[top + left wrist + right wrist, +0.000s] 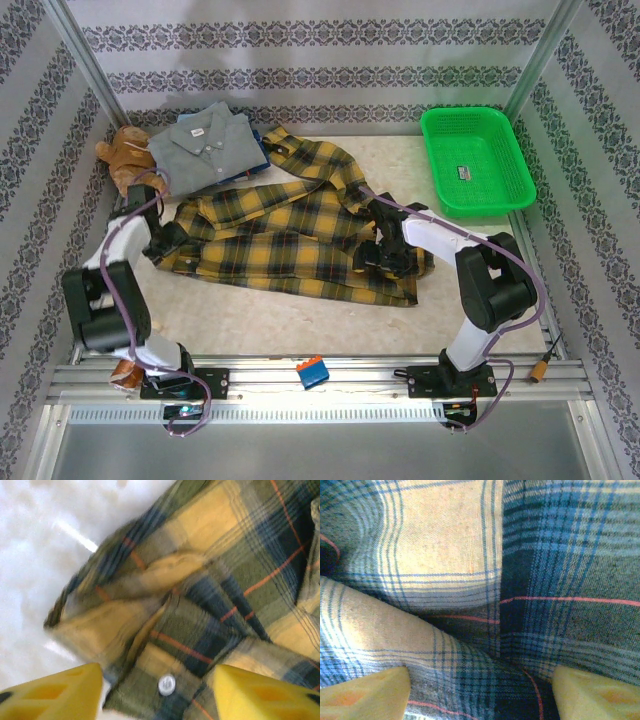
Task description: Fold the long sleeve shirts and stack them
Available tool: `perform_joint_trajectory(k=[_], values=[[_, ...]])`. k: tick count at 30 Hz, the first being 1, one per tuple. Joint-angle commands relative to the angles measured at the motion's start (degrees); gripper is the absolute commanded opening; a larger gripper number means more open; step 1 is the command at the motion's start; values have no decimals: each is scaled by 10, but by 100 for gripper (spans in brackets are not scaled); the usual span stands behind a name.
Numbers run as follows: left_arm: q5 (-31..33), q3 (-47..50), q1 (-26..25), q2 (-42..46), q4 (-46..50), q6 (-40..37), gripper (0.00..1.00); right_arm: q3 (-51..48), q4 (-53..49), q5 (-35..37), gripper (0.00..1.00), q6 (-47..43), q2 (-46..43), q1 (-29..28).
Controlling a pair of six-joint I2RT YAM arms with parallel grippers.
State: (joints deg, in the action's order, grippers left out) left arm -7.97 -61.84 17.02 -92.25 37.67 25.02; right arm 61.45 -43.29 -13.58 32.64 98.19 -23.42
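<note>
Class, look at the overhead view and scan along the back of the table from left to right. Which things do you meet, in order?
Teddy bear → grey shirt → plaid shirt → green basket.

Table (300, 325) open before the plaid shirt (290, 235); basket (475, 140) and teddy bear (122, 155) crowd rear corners.

Ornamental striped walls (300, 75), pale speckled tabletop (300, 320), aluminium corner posts (87, 60), metal rail (360, 385) along near edge
</note>
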Motion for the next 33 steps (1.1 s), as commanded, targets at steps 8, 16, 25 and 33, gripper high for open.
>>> perform_joint_trajectory(k=[8,16,25,33], values=[[-9,-55,11,-98,67,-75,48,-11,2,-6,74,-6,-9,-2],[-20,-37,12,-118,18,-75,48,-7,2,-6,74,-6,-9,-3],[-35,-18,12,-103,-14,-89,27,-3,1,-4,73,-7,-3,-4],[-38,-1,12,-54,-18,-105,15,0,2,-4,73,-7,5,-5]])
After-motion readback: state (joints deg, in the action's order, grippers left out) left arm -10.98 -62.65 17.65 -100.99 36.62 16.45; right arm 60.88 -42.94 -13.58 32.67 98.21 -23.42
